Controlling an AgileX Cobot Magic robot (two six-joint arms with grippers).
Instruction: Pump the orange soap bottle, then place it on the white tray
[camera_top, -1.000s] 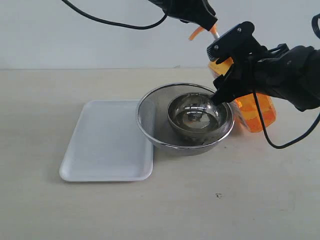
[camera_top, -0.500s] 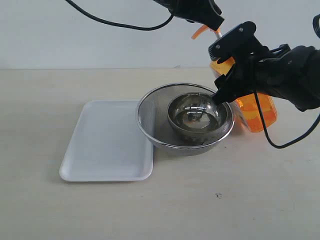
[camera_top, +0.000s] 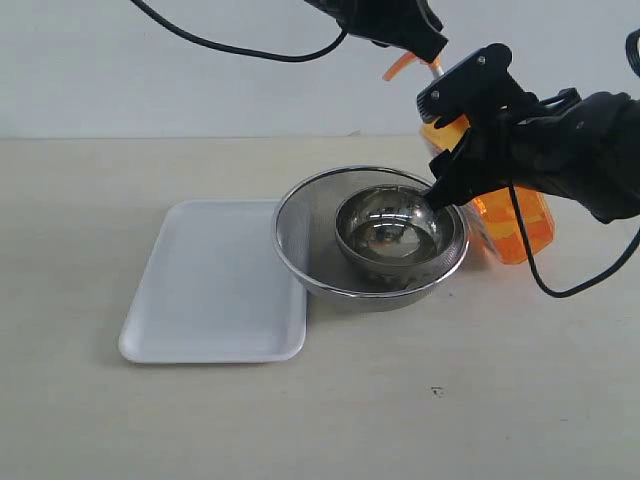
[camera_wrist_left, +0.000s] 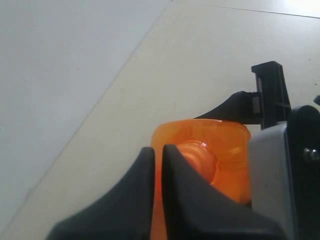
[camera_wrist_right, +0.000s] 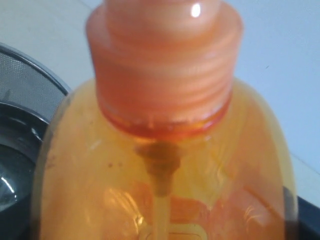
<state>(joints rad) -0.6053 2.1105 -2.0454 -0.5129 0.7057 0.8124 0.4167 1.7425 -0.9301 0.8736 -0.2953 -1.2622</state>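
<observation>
The orange soap bottle (camera_top: 512, 226) stands at the right, just behind the strainer. My right gripper (camera_top: 455, 150) is shut around its upper body; in the right wrist view the bottle (camera_wrist_right: 165, 165) fills the picture and hides the fingers. The orange pump nozzle (camera_top: 398, 64) sticks out to the left at the top. My left gripper (camera_top: 425, 42) sits on the pump head from above, its fingers (camera_wrist_left: 175, 170) shut together over the orange top (camera_wrist_left: 220, 147). The white tray (camera_top: 215, 285) lies flat at the left with nothing on it.
A round steel mesh strainer (camera_top: 300, 250) with a steel bowl (camera_top: 392, 228) inside stands between tray and bottle, its rim overlapping the tray's right edge. Strainer mesh (camera_wrist_right: 25, 82) shows beside the bottle. Black cables trail from both arms.
The left gripper and the pump nozzle shifted slightly to the right a second ago; since then nothing has visibly moved.
</observation>
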